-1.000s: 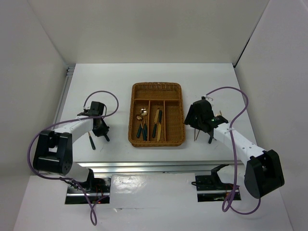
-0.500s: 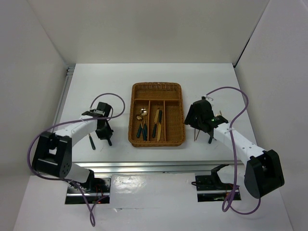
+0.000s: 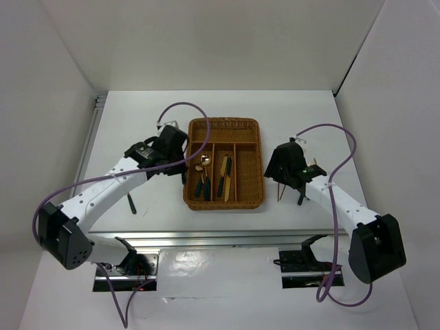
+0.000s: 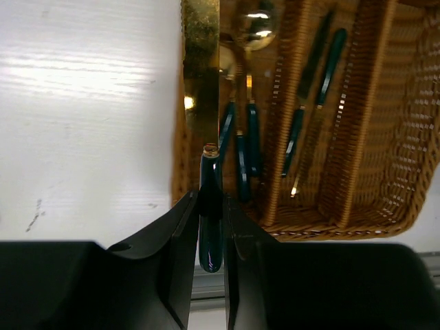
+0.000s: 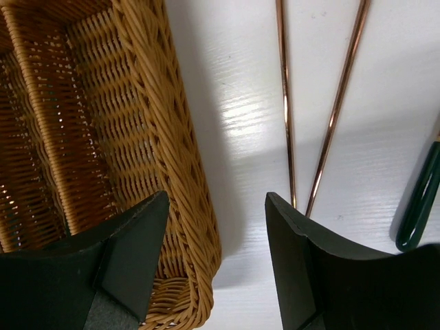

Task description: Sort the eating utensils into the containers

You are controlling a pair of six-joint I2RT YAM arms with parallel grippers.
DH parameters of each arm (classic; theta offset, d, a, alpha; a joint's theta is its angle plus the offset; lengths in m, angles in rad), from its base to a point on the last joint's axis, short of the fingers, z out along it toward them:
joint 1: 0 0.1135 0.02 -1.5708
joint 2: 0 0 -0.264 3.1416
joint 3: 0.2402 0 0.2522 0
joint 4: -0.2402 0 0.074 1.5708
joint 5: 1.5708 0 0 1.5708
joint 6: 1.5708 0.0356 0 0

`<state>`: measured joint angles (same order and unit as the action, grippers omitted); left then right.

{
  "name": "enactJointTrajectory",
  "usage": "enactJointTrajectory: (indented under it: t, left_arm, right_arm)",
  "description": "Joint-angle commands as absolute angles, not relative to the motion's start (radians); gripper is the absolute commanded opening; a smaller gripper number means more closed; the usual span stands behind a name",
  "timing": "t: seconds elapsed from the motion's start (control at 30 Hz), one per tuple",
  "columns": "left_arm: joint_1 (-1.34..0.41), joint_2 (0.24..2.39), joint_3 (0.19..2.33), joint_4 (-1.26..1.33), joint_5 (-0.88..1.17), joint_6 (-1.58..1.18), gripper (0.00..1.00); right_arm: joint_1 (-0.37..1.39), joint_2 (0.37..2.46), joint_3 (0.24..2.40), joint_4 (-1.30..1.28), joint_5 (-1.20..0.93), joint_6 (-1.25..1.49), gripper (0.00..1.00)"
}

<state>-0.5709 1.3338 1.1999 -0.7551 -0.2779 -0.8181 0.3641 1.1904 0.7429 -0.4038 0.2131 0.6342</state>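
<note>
Top external: left pincer (image 4: 211, 206), pinching knife (image 4: 201, 82), moved to tray (image 3: 260, 165) edge; right pincer (image 5: 216, 203) spread, unmoved.

You are looking at a robot test cell in a lab, not a home or a kitchen. The white tabletop (image 3: 137, 117) is boxed in by plain white panels (image 3: 206, 41) on 3 sides, like a booth built for recording. 2 white and black arms are bolted at its near edge, the left arm (image 3: 103, 185) and the right arm (image 3: 337, 199), each trailing purple cables (image 3: 323, 126). An aluminium rail (image 3: 206, 237) runs along the front, with metal base plates (image 3: 302, 265) below it. The household things are a wicker tray (image 3: 223, 205) holding cutlery (image 3: 203, 180) and some loose utensils outside it.
</note>
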Motion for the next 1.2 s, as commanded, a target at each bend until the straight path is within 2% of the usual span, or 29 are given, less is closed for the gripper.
enactJointTrajectory:
  t: [0.0, 0.37, 0.97, 1.07, 1.1, 1.17]
  left_arm:
    - [-0.636, 1.411, 1.282, -0.727, -0.291, -0.83, 0.23]
    - [-0.759, 1.695, 1.442, -0.574, -0.198, -0.819, 0.23]
    - [-0.79, 1.867, 1.477, -0.54, -0.206, -0.857, 0.28]
    - [-0.79, 1.893, 1.486, -0.549, -0.206, -0.857, 0.37]
    - [-0.79, 1.893, 1.486, -0.549, -0.206, -0.857, 0.45]
    - [-0.79, 1.902, 1.486, -0.549, -0.206, -0.857, 0.49]
  right_arm:
    - [0.35, 1.189, 0.738, -0.382, 0.247, 0.63, 0.66]
    - [0.292, 1.12, 0.699, -0.393, 0.247, 0.63, 0.69]
    - [0.291, 1.12, 0.69, -0.393, 0.238, 0.63, 0.69]
    - [0.291, 1.12, 0.69, -0.393, 0.238, 0.63, 0.69]
    - [0.291, 1.12, 0.69, -0.393, 0.238, 0.63, 0.69]
    - [0.291, 1.12, 0.69, -0.393, 0.238, 0.63, 0.69]
